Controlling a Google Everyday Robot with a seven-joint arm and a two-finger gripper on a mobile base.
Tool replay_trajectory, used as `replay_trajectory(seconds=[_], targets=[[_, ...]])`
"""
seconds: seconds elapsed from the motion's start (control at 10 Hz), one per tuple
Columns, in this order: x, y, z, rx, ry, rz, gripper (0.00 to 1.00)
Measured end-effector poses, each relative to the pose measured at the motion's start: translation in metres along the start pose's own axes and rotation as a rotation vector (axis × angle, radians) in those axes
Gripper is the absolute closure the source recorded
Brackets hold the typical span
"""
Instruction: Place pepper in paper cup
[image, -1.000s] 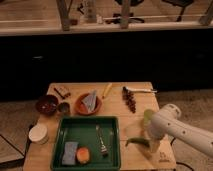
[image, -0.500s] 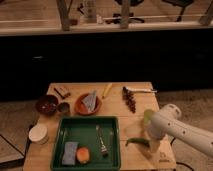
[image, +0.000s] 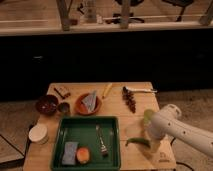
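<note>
light dim, warm | table (image: 116, 107) lit from above | jaws lower right, dim

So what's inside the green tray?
The tray holds a fork, a blue sponge and something round and orange. Underneath those is hidden. The robot's jaws are outside it, near the pepper.

We can read no words, numbers or brands; a small dark mark (image: 162, 161) on the table's (image: 115, 90) near right corner is illegible; the gripper (image: 149, 133) hangs beside the pepper (image: 137, 142).
</note>
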Motion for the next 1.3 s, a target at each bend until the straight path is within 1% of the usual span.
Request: replay_trajectory(seconds=[1.3], targets=[[0.0039,0.0007,-0.0009,0.002,0.002,0.004,0.20]])
